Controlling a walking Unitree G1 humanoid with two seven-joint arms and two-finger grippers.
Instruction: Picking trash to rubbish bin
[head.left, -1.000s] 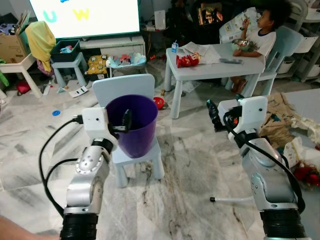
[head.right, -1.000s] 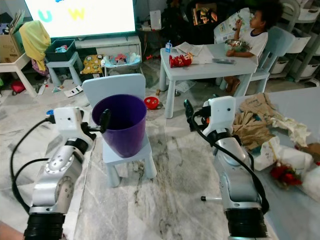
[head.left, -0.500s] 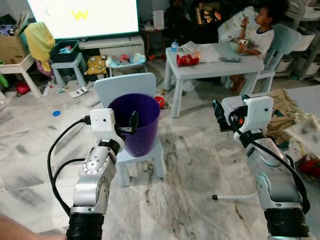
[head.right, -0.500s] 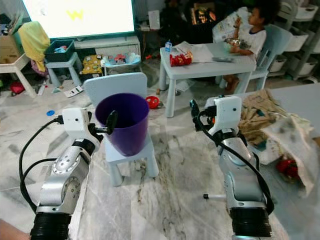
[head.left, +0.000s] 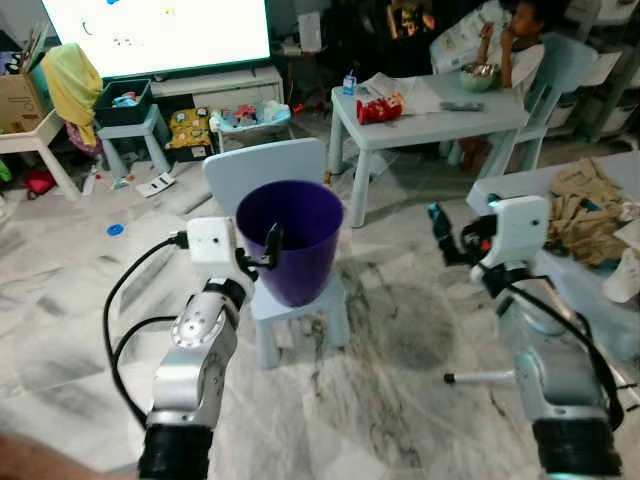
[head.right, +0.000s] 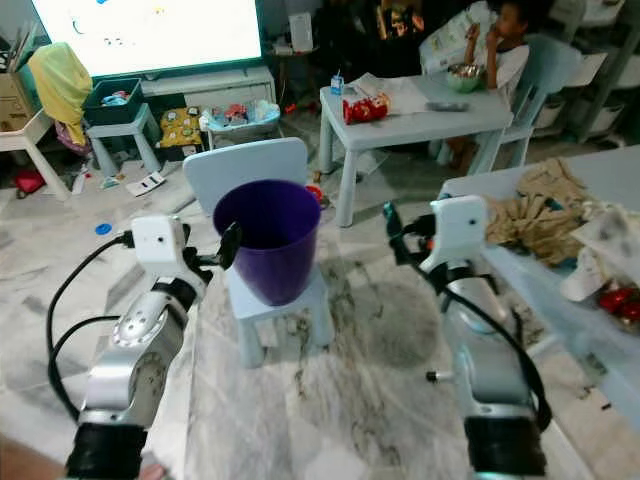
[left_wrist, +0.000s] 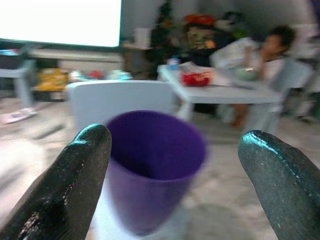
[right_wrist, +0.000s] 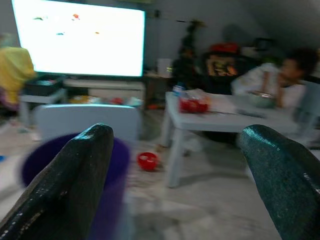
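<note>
A purple rubbish bin (head.left: 290, 235) stands upright on a small pale blue chair (head.left: 268, 170) ahead of me. My left gripper (head.left: 266, 248) is raised just beside the bin's near left rim, open and empty; in the left wrist view the left gripper (left_wrist: 177, 141) looks into the bin (left_wrist: 155, 165). My right gripper (head.left: 438, 224) is held up to the right of the bin, open with nothing in it. Crumpled brown paper (head.left: 585, 198) and a crumpled white scrap (head.right: 598, 262) lie on a grey surface (head.left: 500, 188) at the far right.
A pale child's table (head.left: 440, 118) with a red packet (head.left: 378, 108) stands behind the bin, and a person (head.left: 510, 40) sits at it. A lit screen (head.left: 150, 30), low stools and toys line the back. A white stick (head.left: 480, 378) lies on the marble floor.
The whole picture has shifted as I moved: the bin and chair now sit nearer the middle. Both arms keep the same raised pose, grippers still open.
</note>
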